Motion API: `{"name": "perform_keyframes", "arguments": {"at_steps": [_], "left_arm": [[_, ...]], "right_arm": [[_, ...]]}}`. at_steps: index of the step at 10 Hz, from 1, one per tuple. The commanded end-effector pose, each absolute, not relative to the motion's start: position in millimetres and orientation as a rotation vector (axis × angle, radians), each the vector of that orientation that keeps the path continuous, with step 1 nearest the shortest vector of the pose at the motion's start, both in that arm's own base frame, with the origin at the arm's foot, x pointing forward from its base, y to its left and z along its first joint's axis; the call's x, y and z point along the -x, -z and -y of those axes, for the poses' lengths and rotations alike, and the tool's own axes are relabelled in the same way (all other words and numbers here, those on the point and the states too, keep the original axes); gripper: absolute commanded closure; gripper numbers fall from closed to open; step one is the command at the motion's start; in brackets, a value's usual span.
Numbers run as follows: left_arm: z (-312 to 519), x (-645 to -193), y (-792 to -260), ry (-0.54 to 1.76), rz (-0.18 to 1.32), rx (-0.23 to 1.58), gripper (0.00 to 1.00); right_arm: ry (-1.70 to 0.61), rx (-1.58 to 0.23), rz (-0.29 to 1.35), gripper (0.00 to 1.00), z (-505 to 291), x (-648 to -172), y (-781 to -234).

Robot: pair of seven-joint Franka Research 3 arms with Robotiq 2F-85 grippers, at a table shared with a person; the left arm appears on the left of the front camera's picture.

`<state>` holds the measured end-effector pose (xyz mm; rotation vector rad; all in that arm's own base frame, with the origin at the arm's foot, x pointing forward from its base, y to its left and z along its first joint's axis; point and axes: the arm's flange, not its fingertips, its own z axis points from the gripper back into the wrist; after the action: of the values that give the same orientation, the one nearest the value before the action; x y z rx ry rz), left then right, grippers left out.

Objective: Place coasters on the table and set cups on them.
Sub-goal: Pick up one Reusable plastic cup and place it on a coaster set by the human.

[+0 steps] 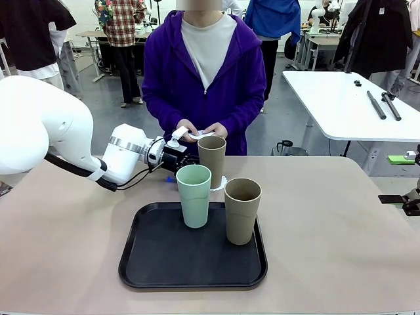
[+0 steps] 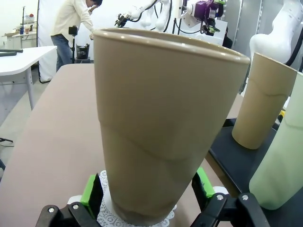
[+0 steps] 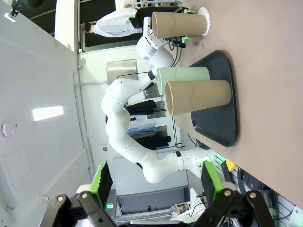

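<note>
Cups first, from the front: one tan cup (image 1: 211, 161) stands on a coaster (image 1: 222, 182) on the table (image 1: 65, 249) beyond the tray (image 1: 141, 262), which carries the mint cup (image 1: 193, 195) and the second tan cup (image 1: 242, 210); the person's hands (image 1: 200, 131) hold white paper behind. Your left gripper (image 1: 184, 159) sits at that far cup. In the left wrist view its jaws stand wide around the cup's base, green pads (image 2: 92, 189) close beside it; back out crookedly and a pad could catch the wall, tipping the cup or dragging the coaster. In the right wrist view the right gripper (image 3: 155, 179) shows wide, empty jaws, well apart from the tray.
</note>
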<state>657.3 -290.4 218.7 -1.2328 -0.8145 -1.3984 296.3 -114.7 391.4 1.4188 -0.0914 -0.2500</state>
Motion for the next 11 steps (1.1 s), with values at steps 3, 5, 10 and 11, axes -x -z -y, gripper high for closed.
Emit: {"name": "perform_keyframes", "arguments": {"at_steps": [3, 5, 10, 11], "left_arm": [[283.1, -658.2, -235.8, 1.427, 0.748, 1.190, 0.00], [273.0, -656.2, -245.8, 1.443, 0.710, 1.157, 0.00], [229.2, -624.9, -339.1, 1.343, 0.406, 0.691, 0.00], [226.3, -613.0, -365.2, 1.322, 0.361, 0.609, 0.00]], "right_arm": [[0.262, -1.419, 0.084, 0.00, 114.7, -296.6, -391.7], [0.262, -1.419, 0.084, 0.00, 114.7, -296.6, -391.7], [0.262, -1.419, 0.084, 0.00, 114.7, -296.6, -391.7], [0.262, -1.419, 0.084, 0.00, 114.7, -296.6, -391.7]]}}
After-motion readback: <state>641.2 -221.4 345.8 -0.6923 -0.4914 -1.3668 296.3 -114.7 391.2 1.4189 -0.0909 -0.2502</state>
